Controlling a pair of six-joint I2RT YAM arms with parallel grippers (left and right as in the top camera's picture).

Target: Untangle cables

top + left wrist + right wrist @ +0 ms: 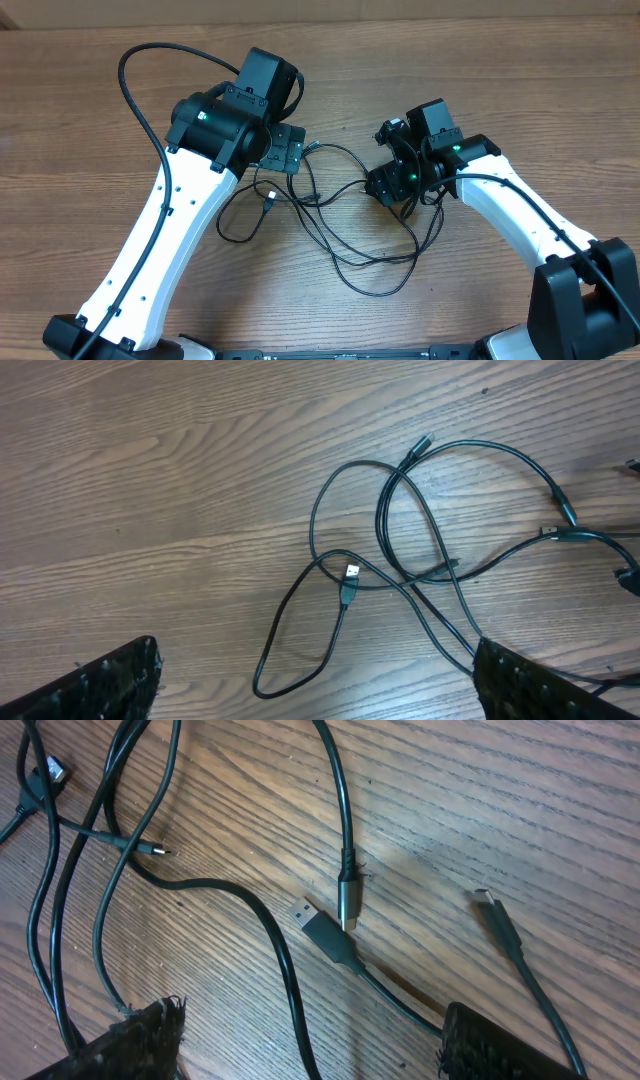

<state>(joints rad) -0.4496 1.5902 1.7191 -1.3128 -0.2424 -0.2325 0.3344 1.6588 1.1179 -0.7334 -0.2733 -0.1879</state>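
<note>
Several thin black cables (338,222) lie crossed in loose loops on the wooden table between my two arms. My left gripper (285,152) hovers over the tangle's left side. In the left wrist view the gripper (320,695) is open, its fingers (110,682) wide apart, with a cable loop (300,665) and a USB plug (350,574) on the table ahead. My right gripper (395,188) stands over the right side. In its wrist view the gripper (310,1050) is open, and one strand (285,975) runs loose between the fingers (500,1050). A USB plug (322,930) lies just ahead.
More plug ends lie near the right gripper: a slim barrel connector (347,900), a small plug (495,915) and a thin tip (150,850). The left arm's thick cable (135,90) arcs over the table's back left. Arm bases (590,300) stand at the front edge.
</note>
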